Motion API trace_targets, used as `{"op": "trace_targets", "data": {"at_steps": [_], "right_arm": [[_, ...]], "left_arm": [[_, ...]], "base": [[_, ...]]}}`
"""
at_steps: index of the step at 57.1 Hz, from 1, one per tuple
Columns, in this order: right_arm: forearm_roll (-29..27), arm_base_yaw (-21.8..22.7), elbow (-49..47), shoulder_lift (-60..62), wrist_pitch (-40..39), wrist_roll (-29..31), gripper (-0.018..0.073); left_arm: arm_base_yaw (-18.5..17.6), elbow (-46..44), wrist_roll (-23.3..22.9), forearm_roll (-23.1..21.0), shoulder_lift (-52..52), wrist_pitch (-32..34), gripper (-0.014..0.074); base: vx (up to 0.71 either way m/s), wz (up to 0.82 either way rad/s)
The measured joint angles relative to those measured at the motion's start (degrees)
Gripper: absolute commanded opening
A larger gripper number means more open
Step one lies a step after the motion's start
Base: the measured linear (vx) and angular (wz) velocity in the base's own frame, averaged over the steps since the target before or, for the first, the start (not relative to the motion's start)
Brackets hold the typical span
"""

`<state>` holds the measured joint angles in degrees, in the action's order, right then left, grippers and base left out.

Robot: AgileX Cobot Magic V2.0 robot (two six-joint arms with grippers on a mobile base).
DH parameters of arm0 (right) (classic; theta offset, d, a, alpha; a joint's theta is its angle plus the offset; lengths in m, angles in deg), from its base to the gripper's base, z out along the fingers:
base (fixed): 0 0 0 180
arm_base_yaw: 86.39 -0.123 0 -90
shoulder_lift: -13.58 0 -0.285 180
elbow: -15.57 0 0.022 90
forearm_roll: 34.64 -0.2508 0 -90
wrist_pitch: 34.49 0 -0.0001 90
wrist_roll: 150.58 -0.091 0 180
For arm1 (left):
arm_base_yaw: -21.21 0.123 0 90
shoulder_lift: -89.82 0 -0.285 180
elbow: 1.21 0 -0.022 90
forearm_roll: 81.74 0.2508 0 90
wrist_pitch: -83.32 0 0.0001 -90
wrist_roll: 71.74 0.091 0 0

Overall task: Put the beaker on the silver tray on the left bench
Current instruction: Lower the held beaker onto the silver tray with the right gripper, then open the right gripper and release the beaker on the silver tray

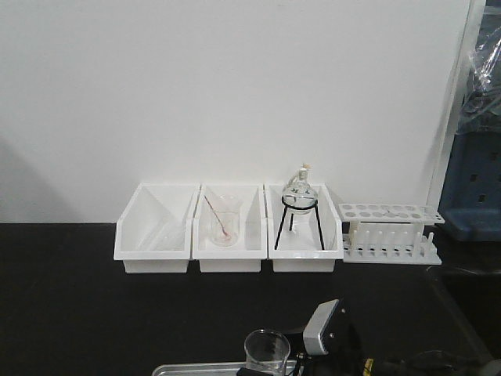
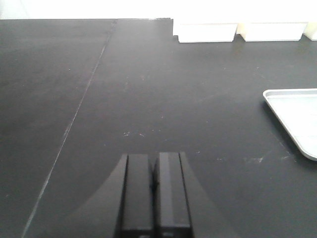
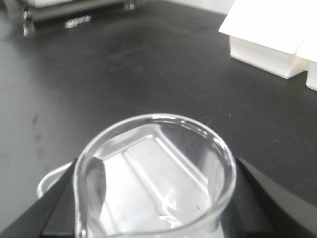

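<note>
The small clear beaker [image 1: 266, 349] [image 3: 154, 183] stands upright between the black jaws of my right gripper [image 3: 156, 208], which is shut on it. It is at the near edge of the black bench top [image 1: 78, 313], over the silver tray [image 1: 196, 368]. The tray's ridged floor shows through the glass, and its rounded corner [image 3: 49, 179] shows at the left. I cannot tell whether the beaker touches the tray. My left gripper [image 2: 154, 191] is shut and empty, low over the bare bench top, left of the tray's corner [image 2: 297, 116].
Three white bins [image 1: 156, 235] line the back wall. The middle one holds a beaker with a pinkish rod [image 1: 221, 223], the right one a round flask on a black tripod [image 1: 299, 204]. A white test tube rack [image 1: 390, 231] stands to their right.
</note>
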<state>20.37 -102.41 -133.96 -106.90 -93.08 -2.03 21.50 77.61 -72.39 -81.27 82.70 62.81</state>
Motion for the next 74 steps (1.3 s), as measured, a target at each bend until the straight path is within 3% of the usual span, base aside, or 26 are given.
{"op": "trace_targets", "data": {"at_steps": [10, 24, 34, 48, 61, 74], "right_arm": [[-8.9, -1.0, -0.4, -6.1, -4.2, 3.8, -0.0003], [-15.5, -4.8, -1.0, -9.8, -4.4, 9.6, -0.0003], [-17.0, -7.5, -4.6, -11.8, -3.2, 10.7, -0.0003], [-18.4, -8.0, -6.1, -13.6, -1.9, 10.9, 0.0020], [-18.5, -8.0, -6.1, -13.6, -1.4, 10.9, 0.0185], [-18.5, -8.0, -6.1, -13.6, -1.1, 10.9, 0.0464]], "left_arm": [[0.0, 0.0, 0.0, 0.0, 0.0, 0.0, 0.0001], [0.0, 0.0, 0.0, 0.0, 0.0, 0.0, 0.0001], [0.0, 0.0, 0.0, 0.0, 0.0, 0.0, 0.0001], [0.0, 0.0, 0.0, 0.0, 0.0, 0.0, 0.0001], [0.0, 0.0, 0.0, 0.0, 0.0, 0.0, 0.0001], [0.0, 0.0, 0.0, 0.0, 0.0, 0.0, 0.0001]], "base": [[0.00, 0.00], [0.00, 0.00], [0.00, 0.00], [0.00, 0.00], [0.00, 0.00], [0.00, 0.00]]}}
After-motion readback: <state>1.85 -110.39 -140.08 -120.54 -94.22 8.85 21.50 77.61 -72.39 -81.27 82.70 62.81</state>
